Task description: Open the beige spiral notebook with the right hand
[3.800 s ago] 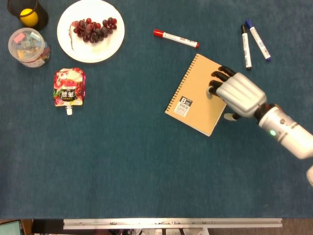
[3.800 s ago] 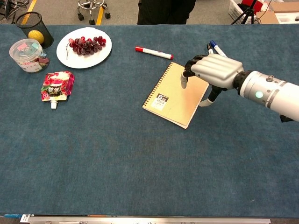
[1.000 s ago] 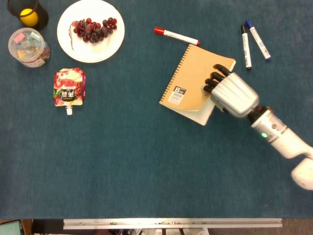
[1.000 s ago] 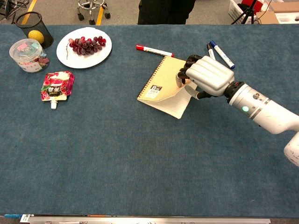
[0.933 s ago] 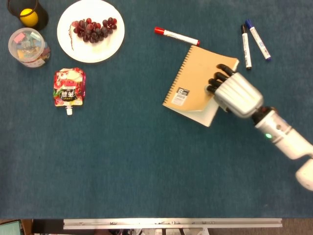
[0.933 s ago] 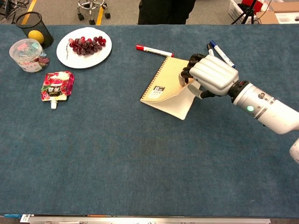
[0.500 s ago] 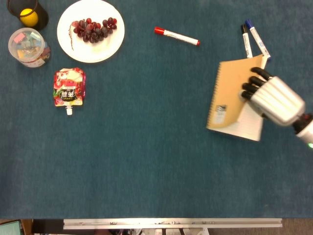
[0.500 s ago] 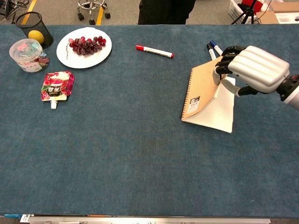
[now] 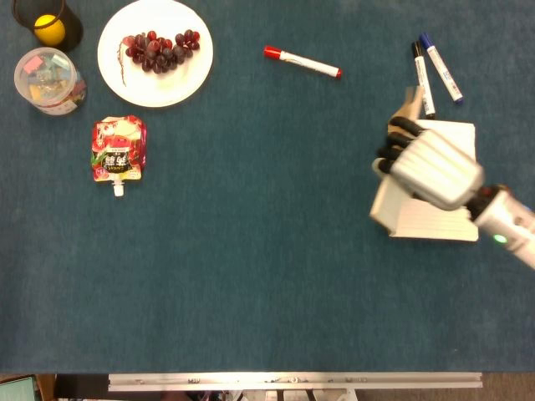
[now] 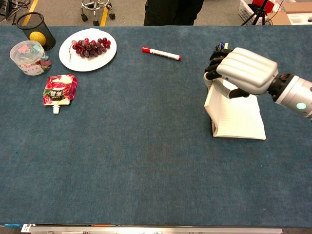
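Note:
The beige spiral notebook (image 9: 435, 221) lies at the right of the blue table, now with white lined pages (image 10: 241, 122) showing. Its beige cover (image 10: 210, 103) stands nearly upright along the left side of the pages. My right hand (image 9: 430, 167) (image 10: 243, 70) grips the top of that cover, fingers curled over its edge and thumb behind it. The hand hides the upper part of the pages and most of the cover. My left hand shows in neither view.
A black marker (image 9: 422, 75) and a blue marker (image 9: 440, 67) lie just beyond the notebook. A red marker (image 9: 302, 63) lies further left. Far left are a plate (image 9: 167, 90) of grapes, a pink pouch (image 9: 119, 150), a clip tub (image 9: 48, 81) and a mesh cup (image 9: 50, 25).
The notebook slid right across the table under my right hand. Its cover rose from nearly flat to nearly upright, baring the lined pages.

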You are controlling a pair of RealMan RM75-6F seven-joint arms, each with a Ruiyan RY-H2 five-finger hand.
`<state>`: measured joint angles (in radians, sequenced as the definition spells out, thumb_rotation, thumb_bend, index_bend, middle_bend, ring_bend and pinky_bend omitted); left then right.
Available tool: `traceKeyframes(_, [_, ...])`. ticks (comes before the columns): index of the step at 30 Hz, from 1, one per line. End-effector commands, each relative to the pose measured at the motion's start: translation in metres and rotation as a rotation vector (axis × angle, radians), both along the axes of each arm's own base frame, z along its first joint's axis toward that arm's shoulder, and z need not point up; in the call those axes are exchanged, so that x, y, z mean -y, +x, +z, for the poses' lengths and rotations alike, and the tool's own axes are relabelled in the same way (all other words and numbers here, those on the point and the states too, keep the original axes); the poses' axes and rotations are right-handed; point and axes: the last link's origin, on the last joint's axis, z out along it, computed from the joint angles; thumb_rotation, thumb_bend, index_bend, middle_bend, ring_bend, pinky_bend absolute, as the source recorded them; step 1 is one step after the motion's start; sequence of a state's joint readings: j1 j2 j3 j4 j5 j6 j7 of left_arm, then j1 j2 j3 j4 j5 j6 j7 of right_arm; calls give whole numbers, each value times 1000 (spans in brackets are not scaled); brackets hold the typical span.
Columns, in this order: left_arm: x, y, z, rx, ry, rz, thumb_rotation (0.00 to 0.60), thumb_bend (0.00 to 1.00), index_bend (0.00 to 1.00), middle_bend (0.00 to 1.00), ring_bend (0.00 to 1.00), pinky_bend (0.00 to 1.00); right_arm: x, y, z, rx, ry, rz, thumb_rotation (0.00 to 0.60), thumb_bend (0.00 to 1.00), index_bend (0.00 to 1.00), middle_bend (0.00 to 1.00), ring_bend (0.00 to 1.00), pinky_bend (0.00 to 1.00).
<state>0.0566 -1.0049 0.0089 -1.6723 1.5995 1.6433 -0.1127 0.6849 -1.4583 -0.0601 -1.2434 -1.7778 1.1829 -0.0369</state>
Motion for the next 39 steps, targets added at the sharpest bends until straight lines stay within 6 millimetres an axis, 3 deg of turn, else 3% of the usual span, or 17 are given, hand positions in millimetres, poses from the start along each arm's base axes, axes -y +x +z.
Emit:
traceKeyframes(1, [1, -1, 1, -3, 1, 4, 600, 408, 185, 146, 117, 90, 8, 15, -15, 1, 26, 28, 600, 531, 800, 529, 378, 221])
traceKeyframes(11, [1, -2, 0, -3, -2, 11, 600, 408, 185, 146, 117, 90, 21, 41, -61, -44, 78, 72, 600, 502, 758, 496, 362, 224])
traceKeyframes(18, [2, -1, 0, -2, -3, 10, 600, 408, 185, 146, 117, 90, 24, 45, -88, -62, 59, 84, 600, 156, 424, 324, 177, 178])
traceKeyframes(23, [3, -1, 0, -2, -4, 12, 600, 408, 185, 146, 117, 90, 23, 46, -99, -71, 29, 86, 600, 38, 196, 198, 76, 123])
traceKeyframes(26, [3, -1, 0, -3, -7, 12, 600, 408, 185, 146, 117, 90, 21, 48, -101, -52, 19, 86, 600, 22, 94, 130, 31, 95])
traceKeyframes(34, [3, -3, -1, 0, -10, 16, 600, 408, 185, 146, 117, 90, 20, 48, -94, 8, -26, 100, 600, 33, 50, 73, 1, 78])
traceKeyframes(39, [2, -4, -1, 1, -10, 19, 600, 408, 185, 146, 117, 90, 16, 32, -87, 21, -42, 115, 600, 151, 51, 74, 1, 78])
